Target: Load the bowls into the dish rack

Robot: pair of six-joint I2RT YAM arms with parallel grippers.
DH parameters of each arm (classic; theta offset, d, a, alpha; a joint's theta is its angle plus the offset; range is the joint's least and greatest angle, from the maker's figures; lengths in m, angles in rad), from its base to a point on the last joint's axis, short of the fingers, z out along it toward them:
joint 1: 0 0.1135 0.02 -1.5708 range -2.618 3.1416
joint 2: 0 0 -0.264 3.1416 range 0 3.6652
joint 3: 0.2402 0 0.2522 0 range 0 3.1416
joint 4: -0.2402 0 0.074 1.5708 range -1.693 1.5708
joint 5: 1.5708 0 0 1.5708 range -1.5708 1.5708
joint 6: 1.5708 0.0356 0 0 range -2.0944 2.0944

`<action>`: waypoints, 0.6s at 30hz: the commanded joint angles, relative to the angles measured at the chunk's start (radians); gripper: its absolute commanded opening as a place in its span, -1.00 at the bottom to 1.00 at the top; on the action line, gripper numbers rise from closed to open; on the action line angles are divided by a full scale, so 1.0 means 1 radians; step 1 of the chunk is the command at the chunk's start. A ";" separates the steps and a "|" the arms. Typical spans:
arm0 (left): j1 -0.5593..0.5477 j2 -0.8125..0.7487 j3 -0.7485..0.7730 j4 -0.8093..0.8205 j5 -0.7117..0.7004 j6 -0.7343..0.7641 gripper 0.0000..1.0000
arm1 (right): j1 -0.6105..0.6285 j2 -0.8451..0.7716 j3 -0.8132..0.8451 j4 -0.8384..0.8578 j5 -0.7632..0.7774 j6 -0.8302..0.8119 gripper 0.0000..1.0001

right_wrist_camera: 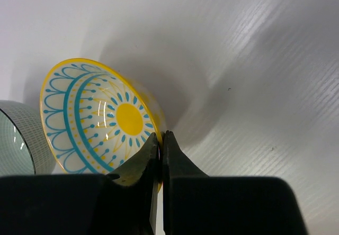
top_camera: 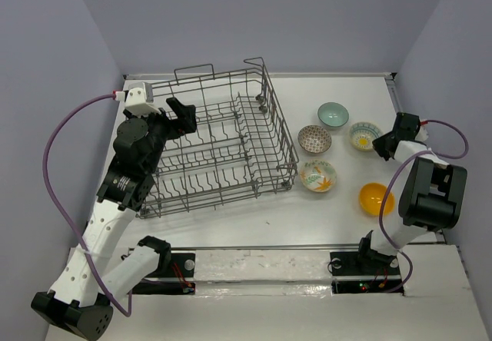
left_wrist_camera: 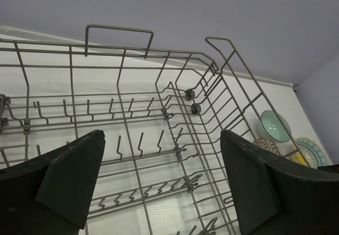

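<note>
The grey wire dish rack stands at the table's left and holds no bowls. My left gripper hovers open and empty over its left side; its wires fill the left wrist view. Right of the rack are the pale teal bowl, brown-speckled bowl, leaf-pattern bowl and orange-yellow bowl. My right gripper is shut on the near rim of the yellow-floral bowl. In the right wrist view the fingers pinch that rim and the bowl is tilted.
The rack has raised sides and upright tines. Another bowl's edge shows just left of the gripped bowl. The teal bowl shows beyond the rack's right wall. Grey walls close the table at the back and sides.
</note>
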 commanded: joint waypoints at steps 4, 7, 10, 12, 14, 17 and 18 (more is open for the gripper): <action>0.002 0.011 0.007 0.050 0.023 -0.001 0.98 | -0.004 -0.150 -0.008 0.016 -0.029 -0.025 -0.98; 0.002 0.024 0.018 0.048 0.049 -0.008 0.98 | -0.004 -0.237 0.009 -0.004 -0.045 -0.034 -0.98; 0.002 0.033 0.027 0.050 0.064 -0.015 0.98 | -0.004 -0.323 0.037 -0.038 -0.059 -0.047 -0.98; 0.002 0.042 0.035 0.046 0.072 -0.019 0.98 | -0.004 -0.357 0.049 -0.061 -0.092 -0.054 -0.99; 0.002 0.048 0.047 0.046 0.089 -0.027 0.98 | -0.004 -0.414 0.052 -0.066 -0.151 -0.054 -0.98; 0.002 0.064 0.070 0.042 0.127 -0.041 0.98 | -0.004 -0.492 0.048 -0.066 -0.258 -0.053 -0.98; 0.001 0.074 0.077 0.040 0.137 -0.042 0.98 | -0.004 -0.508 0.051 -0.066 -0.276 -0.057 -0.98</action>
